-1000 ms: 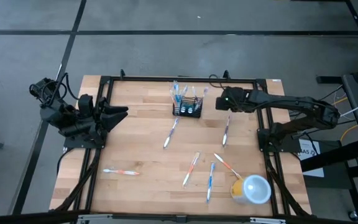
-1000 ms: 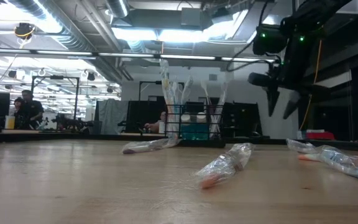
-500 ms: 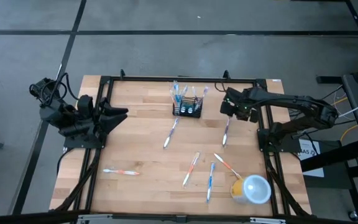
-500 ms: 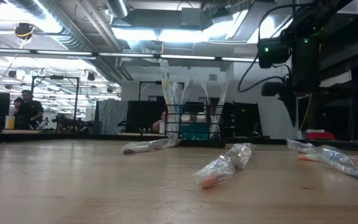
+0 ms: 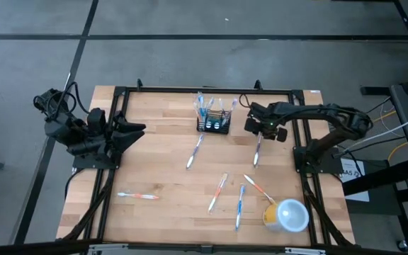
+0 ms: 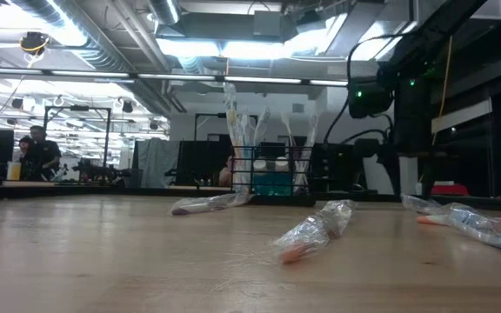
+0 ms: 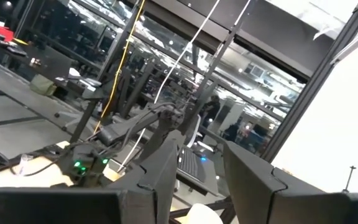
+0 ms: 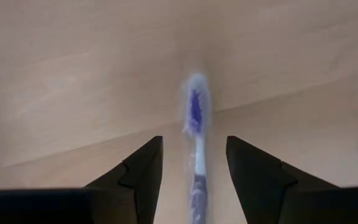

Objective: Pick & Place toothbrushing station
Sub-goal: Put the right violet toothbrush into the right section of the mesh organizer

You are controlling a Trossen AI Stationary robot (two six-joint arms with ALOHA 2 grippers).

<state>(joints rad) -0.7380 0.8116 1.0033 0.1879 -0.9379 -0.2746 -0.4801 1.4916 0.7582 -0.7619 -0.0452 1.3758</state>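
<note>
The left gripper (image 5: 134,129) is waiting at the table's (image 5: 161,159) left edge, its fingers apart and holding nothing. The toothbrushing station (image 5: 213,125) is standing at the middle of the far edge, already bristling with brushes. Just right of it, the right gripper (image 5: 256,130) is poising over the head end of a wrapped purple toothbrush (image 8: 196,152), which is lying between its parted fingers, not yet clamped. The pick is in hand; next, I judge, it needs lowering squarely and closing on the slim handle.

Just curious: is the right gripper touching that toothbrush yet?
Apart. The right wrist view shows the toothbrush between the right gripper's open fingers, with gaps either side.
</note>
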